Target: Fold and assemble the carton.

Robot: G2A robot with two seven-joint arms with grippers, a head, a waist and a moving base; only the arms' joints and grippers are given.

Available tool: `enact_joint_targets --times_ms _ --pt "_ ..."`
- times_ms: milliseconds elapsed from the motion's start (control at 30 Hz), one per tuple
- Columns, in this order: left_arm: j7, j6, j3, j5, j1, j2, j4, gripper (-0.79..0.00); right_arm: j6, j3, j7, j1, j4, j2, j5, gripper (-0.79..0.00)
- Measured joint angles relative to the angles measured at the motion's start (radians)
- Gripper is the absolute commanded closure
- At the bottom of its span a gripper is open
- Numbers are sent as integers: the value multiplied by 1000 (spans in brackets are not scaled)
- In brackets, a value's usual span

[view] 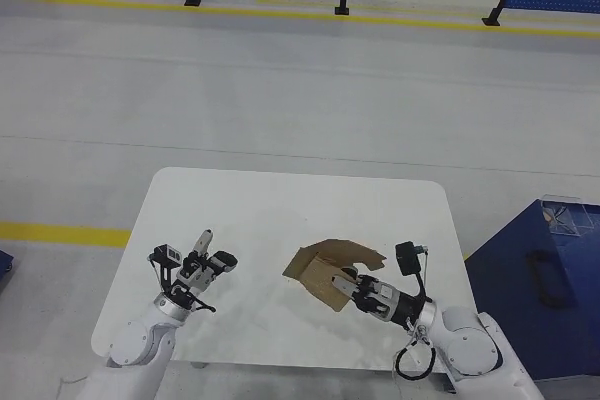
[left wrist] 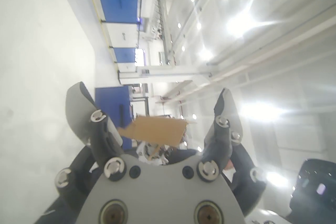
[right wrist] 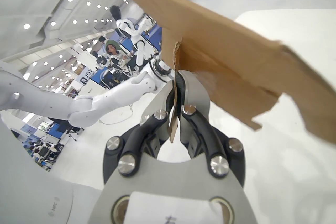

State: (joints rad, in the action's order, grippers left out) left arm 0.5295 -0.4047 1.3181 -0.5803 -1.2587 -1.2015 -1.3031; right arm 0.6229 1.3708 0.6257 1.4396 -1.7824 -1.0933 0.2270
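The flat brown corrugated cardboard carton (view: 330,268) (right wrist: 223,51) is half unfolded. Its panels are creased and its flap edges ragged and notched. It sits lifted at a tilt just ahead of the right claw (view: 348,288) (right wrist: 177,83). That claw is clenched on one thin flap edge, with cardboard pinched between its dark pads. The rest of the sheet fans out beyond the fingertips.

Under it lies the smooth white round-cornered surface (view: 280,200). The carton is over the surface's near right part, with the front edge close behind the claw and wide bare white stretching away on the far side.

The left claw (view: 215,252) (left wrist: 152,91) is well apart from the carton, with open white surface between them. It is raised and released, its grey fingers spread wide around nothing. From its wrist view the carton (left wrist: 157,130) shows beyond, between the fingers.
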Motion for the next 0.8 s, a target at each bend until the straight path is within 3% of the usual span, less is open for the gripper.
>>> enact_joint_targets --times_ms 67,167,433,567,800 --pt "20 -5 27 -32 27 2 30 -785 -16 -1 45 -2 -3 4 17 0" --pt "91 -33 52 -94 36 4 2 -785 -26 -13 101 -6 -11 9 24 0" --pt "310 -63 92 -130 -8 16 -240 -785 5 -53 219 -4 -58 20 33 0" --pt "371 13 81 -76 -14 23 -307 -785 34 -60 253 4 -80 27 21 0" --pt "485 151 22 50 31 31 -300 -785 81 -70 275 19 -101 37 10 0"
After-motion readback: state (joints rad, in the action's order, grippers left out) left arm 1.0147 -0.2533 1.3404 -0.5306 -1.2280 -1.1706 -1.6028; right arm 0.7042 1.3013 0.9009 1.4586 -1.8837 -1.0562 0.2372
